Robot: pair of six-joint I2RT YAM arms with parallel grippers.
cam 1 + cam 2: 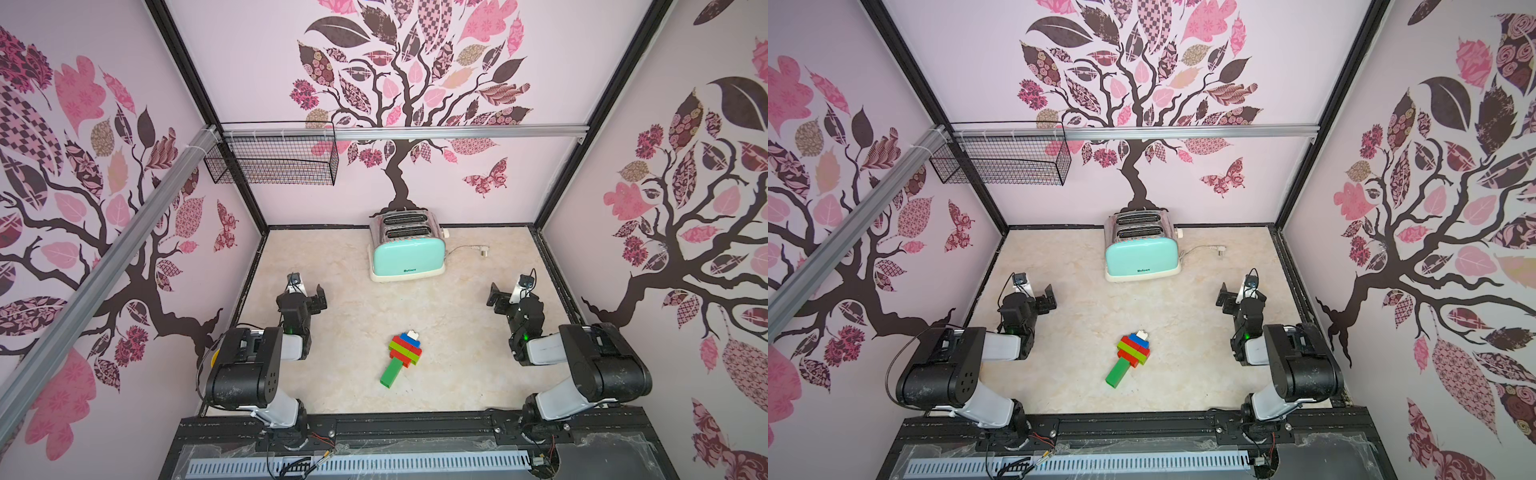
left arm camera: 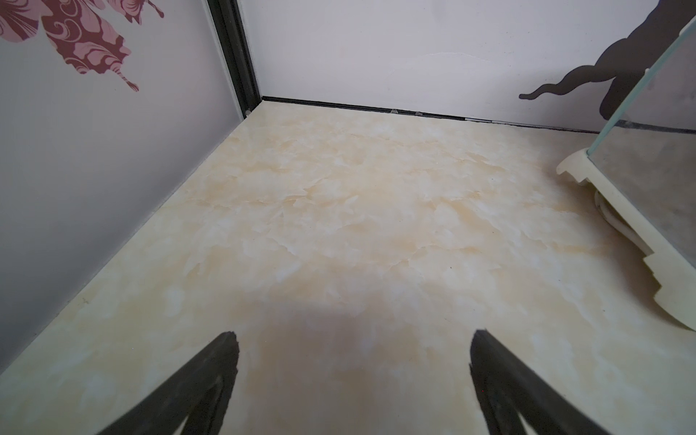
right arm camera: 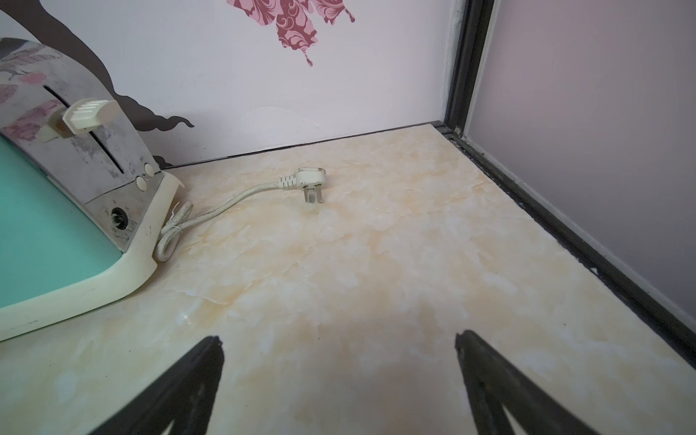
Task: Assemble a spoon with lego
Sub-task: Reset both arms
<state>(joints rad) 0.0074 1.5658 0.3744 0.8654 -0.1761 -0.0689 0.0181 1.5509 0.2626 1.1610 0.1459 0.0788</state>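
Spoon [image 1: 401, 358] lies flat mid-table, looks fully built; long axis runs diagonal, green handle toward robot, white tip toward toaster [image 1: 407, 251]. Left hand [image 1: 318, 300] & right hand [image 1: 498, 300] both spread, empty, well apart from it, about equally far

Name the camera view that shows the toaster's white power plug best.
The right wrist view: the white plug lies close, prongs visible, on the marble tabletop. Both top views show it tiny beside the mint toaster. The left wrist view misses it.

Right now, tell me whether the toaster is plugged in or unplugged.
Unplugged. The toaster's plug lies loose on the tabletop beside it, prongs bare, cord trailing back to the toaster's base.
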